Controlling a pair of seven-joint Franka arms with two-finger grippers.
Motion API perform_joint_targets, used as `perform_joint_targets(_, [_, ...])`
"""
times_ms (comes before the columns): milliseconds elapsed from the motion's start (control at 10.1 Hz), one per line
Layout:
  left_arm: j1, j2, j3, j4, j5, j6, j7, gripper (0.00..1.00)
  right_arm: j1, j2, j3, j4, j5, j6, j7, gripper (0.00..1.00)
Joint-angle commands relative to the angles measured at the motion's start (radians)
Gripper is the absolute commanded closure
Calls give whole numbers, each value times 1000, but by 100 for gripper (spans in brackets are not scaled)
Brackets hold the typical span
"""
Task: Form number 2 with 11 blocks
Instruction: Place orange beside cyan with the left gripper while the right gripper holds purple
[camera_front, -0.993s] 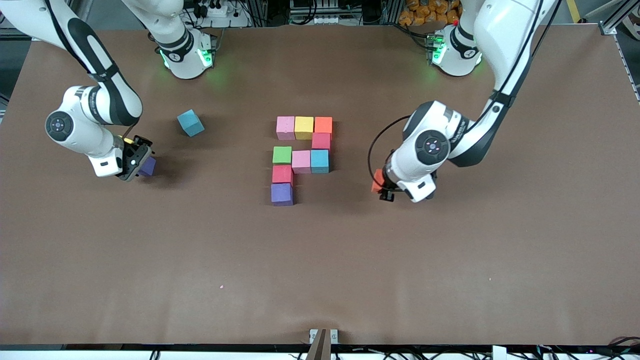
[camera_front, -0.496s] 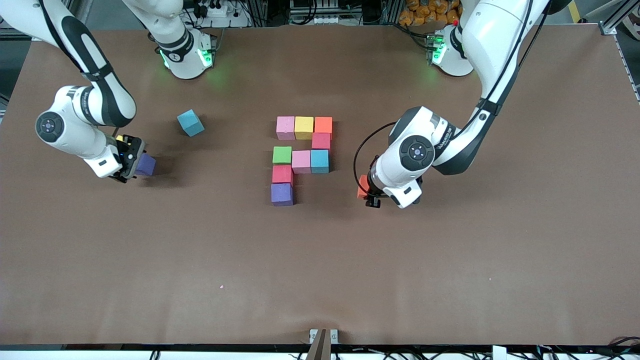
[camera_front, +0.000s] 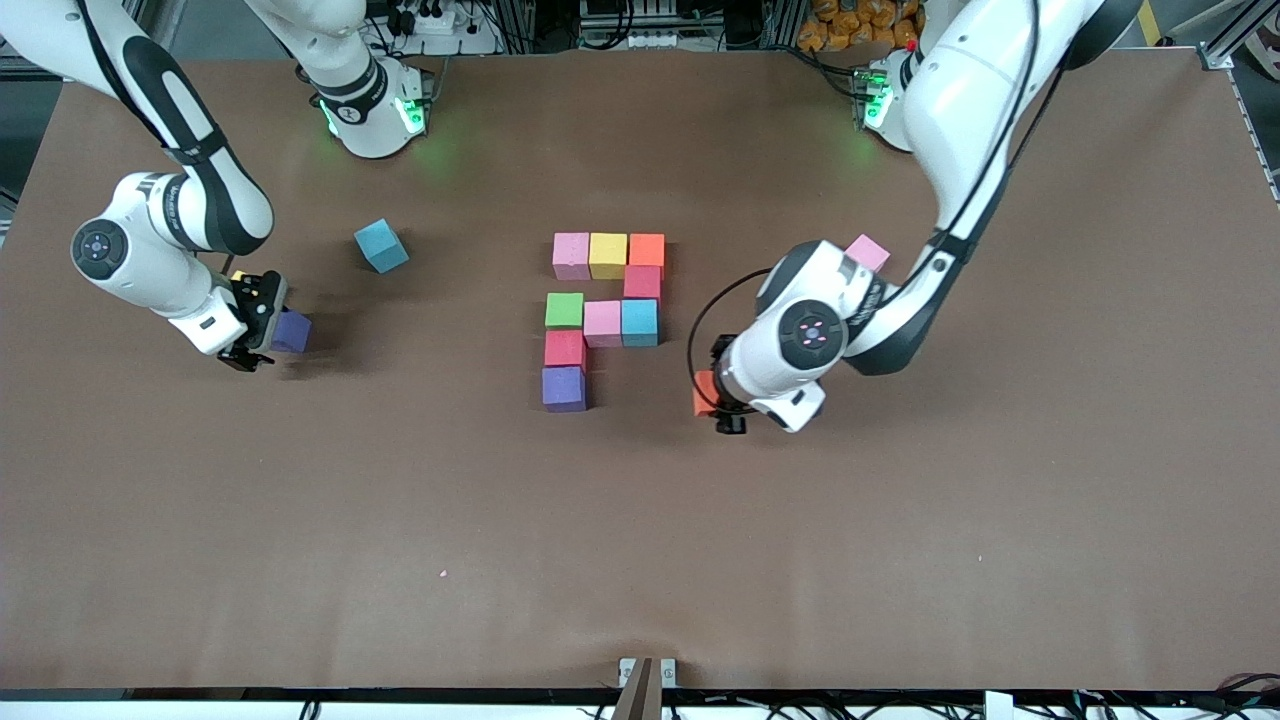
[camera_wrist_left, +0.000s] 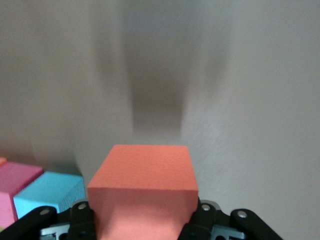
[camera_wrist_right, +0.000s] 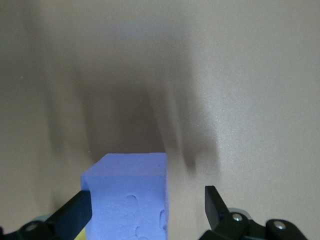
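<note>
Brown matte table (camera_front: 640, 520) fills our view, with racks and cables along its edge by the robots' bases. We see the left arm reaching down from its base, its left gripper (camera_front: 722, 400) clamped on an orange block (camera_front: 704, 393) held over bare table beside the number 2 (camera_front: 603, 318), toward the left arm's end. The right arm bends low toward its own end of the table; the right gripper (camera_front: 262, 335) stands spread wide, a purple block (camera_front: 292, 331) between its fingers (camera_wrist_right: 75, 216), with clear space on one side. The unfinished digit counts nine cubes edge to edge. A loose blue block (camera_front: 381, 245) lies tilted near the right arm. A pink block (camera_front: 867, 252) peeks out, partly hidden by the left arm.
</note>
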Motion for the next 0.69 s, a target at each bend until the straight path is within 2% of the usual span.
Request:
perform_joint_targets(0, [-102, 55, 35, 90, 9, -9, -89, 82, -33, 34, 12, -12, 16, 58, -54, 0])
perform_joint_targets(99, [-156, 73, 68, 113, 9, 14, -112, 82, -39, 34, 12, -13, 16, 58, -54, 0])
perform_joint_targets(199, [-206, 75, 114, 115, 9, 52, -130, 82, -43, 42, 12, -15, 16, 61, -52, 11])
perform_joint_targets(298, [-230, 82, 133, 115, 8, 72, -143, 82, -46, 45, 12, -15, 16, 66, -52, 18])
perform_joint_targets(397, [-237, 87, 135, 115, 8, 95, -146, 82, -49, 45, 14, -15, 16, 66, -52, 21])
perform_joint_targets(596, [-242, 95, 135, 115, 9, 114, -149, 82, -53, 42, 14, -13, 16, 64, -48, 39])
